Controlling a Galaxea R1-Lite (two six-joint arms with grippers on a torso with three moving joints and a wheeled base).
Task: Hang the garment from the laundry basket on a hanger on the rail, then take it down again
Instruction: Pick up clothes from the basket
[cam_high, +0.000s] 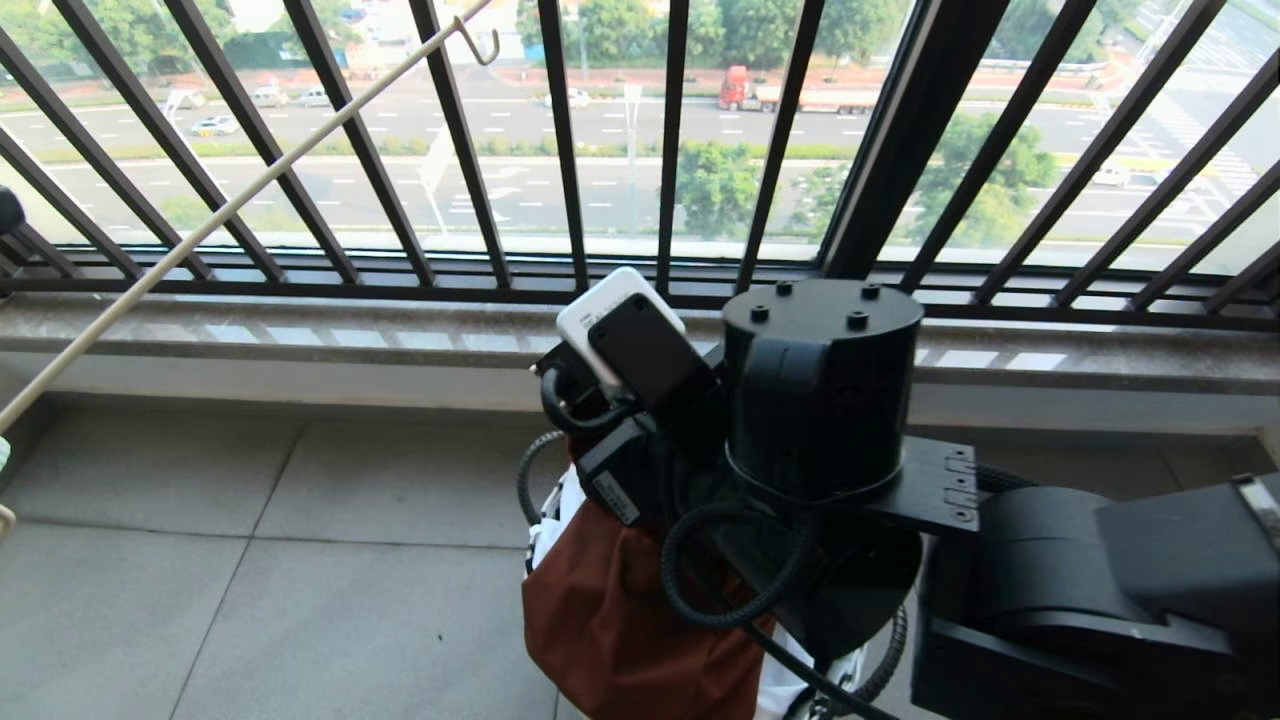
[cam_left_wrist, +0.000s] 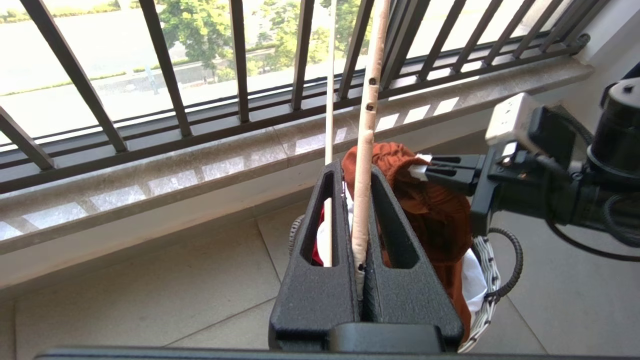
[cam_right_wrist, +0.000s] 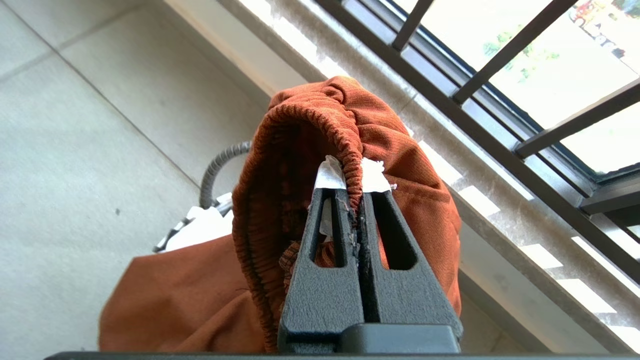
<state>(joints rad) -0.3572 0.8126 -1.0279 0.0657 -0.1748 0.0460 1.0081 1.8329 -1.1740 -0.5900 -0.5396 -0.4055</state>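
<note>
Over the balcony floor: right arm (cam_high: 820, 400) fills the centre of the head view, reaching down over the basket by the window ledge.
Right gripper (cam_right_wrist: 352, 175): fingers pressed together, clamped on the ribbed waistband of the shorts, white tape at both tips touching the fabric.
Garment (cam_right_wrist: 300, 200): rust-brown shorts, waistband bunched up and pinched at its top edge, rest of the cloth hanging below toward the basket; lower part drapes over the basket side in the head view (cam_high: 620, 610).
Laundry basket (cam_left_wrist: 482, 295): on the grey tiles just below the ledge, white-and-black woven side and dark loop handle showing behind the shorts, mostly covered by cloth.
Left gripper (cam_left_wrist: 361, 270): fingers shut on the cream hanger wire, held apart from the right gripper, on the robot's left.
Hanger (cam_high: 230, 205): thin cream wire running diagonally across the railing, small upturned hook at its far end; second thin wire visible beside it in the left wrist view.
Railing (cam_high: 560, 140): black vertical bars, road and trees beyond.
Rail: not visible.
</note>
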